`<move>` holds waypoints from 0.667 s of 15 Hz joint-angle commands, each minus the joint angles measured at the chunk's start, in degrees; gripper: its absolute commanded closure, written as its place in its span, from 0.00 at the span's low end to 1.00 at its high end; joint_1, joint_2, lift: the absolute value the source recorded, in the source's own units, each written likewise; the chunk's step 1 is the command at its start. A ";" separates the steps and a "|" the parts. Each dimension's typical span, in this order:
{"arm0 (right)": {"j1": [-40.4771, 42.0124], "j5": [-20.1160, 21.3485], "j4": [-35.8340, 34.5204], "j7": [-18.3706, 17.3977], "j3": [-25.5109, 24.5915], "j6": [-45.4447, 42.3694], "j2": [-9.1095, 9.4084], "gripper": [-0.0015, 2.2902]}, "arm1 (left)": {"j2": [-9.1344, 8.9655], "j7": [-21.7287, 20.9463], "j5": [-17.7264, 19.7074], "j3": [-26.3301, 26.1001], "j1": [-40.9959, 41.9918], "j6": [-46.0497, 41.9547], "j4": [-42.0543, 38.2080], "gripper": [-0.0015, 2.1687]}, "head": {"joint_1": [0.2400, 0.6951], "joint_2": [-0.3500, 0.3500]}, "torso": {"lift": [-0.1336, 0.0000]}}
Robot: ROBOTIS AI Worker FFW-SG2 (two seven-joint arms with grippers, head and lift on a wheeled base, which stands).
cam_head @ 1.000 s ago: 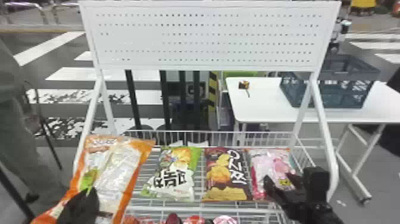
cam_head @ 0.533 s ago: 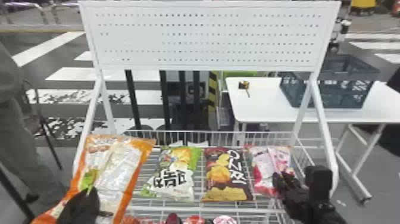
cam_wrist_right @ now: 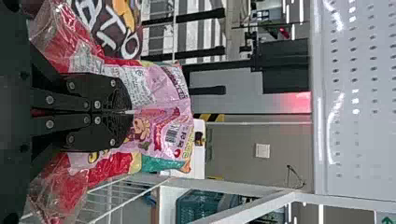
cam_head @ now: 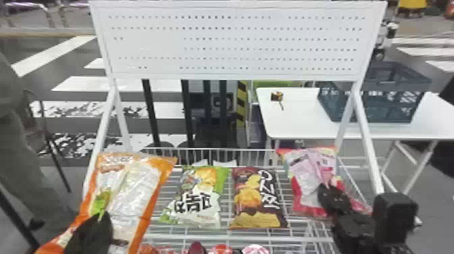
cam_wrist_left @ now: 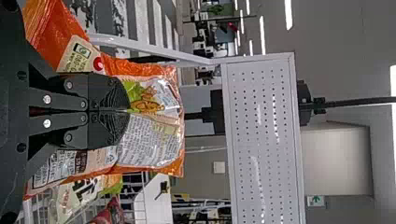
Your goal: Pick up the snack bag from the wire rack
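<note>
Right claw (cam_wrist_right: 129, 112) pinches pink bag (cam_wrist_right: 166, 100), left claw (cam_wrist_left: 128, 110) grips orange bag (cam_wrist_left: 154, 140); slow upward lift should clear wire rack (cam_head: 209, 237).

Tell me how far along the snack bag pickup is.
Done: the right gripper is shut on the pink bag, and the left gripper holds the orange bag. In hand: lifting, it seems; the pink bag's top overlaps the back rail of the wire rack. Remaining: probably raising it fully clear.
</note>
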 commanded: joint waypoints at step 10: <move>35.02 -5.26 -24.74 3.78 -4.17 -11.98 0.05 0.94 | 0.63 0.35 1.76 1.56 -0.70 -0.47 0.44 0.77 | 0.57 0.50 | 1.00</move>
